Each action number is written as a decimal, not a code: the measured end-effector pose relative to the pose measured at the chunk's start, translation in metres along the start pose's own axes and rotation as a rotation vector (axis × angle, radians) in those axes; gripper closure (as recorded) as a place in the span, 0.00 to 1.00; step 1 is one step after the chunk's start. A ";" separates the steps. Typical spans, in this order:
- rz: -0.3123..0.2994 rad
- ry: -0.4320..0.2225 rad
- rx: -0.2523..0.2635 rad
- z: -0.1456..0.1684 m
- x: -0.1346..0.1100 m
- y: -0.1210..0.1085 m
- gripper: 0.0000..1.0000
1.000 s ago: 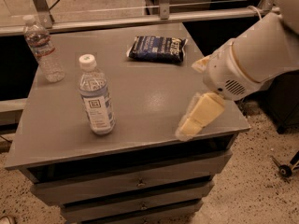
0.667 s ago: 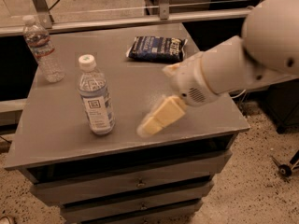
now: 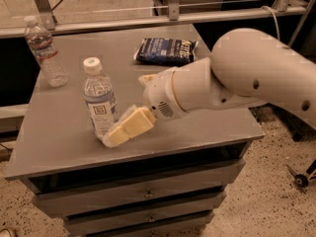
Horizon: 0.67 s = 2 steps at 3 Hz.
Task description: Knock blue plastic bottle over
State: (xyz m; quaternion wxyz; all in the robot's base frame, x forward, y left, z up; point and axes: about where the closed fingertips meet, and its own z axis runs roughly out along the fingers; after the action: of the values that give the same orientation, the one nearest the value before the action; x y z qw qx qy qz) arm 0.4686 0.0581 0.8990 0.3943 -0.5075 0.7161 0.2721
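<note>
The blue plastic bottle (image 3: 100, 98) stands upright near the middle left of the grey table top (image 3: 64, 132). It has a white cap and a white-and-blue label with a dark square mark. My gripper (image 3: 114, 136), with cream-coloured fingers, reaches in from the right on the white arm (image 3: 237, 78). Its tip is in front of the lower part of the bottle, on the bottle's near right side, low above the table.
A slimmer clear bottle with a red-marked label (image 3: 45, 52) stands at the far left corner. A dark blue snack bag (image 3: 167, 51) lies at the back middle. The table has drawers below and a metal rail (image 3: 173, 18) behind.
The arm has swept left across the table, and the gripper has moved from the right front edge to beside the blue bottle. The bottle still stands.
</note>
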 end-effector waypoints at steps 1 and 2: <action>0.045 -0.035 0.015 0.025 -0.008 0.002 0.00; 0.106 -0.070 0.069 0.046 -0.016 -0.016 0.00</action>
State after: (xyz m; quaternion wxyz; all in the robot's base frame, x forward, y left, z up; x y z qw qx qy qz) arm 0.4997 0.0970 0.8879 0.4213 -0.4454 0.7366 0.2855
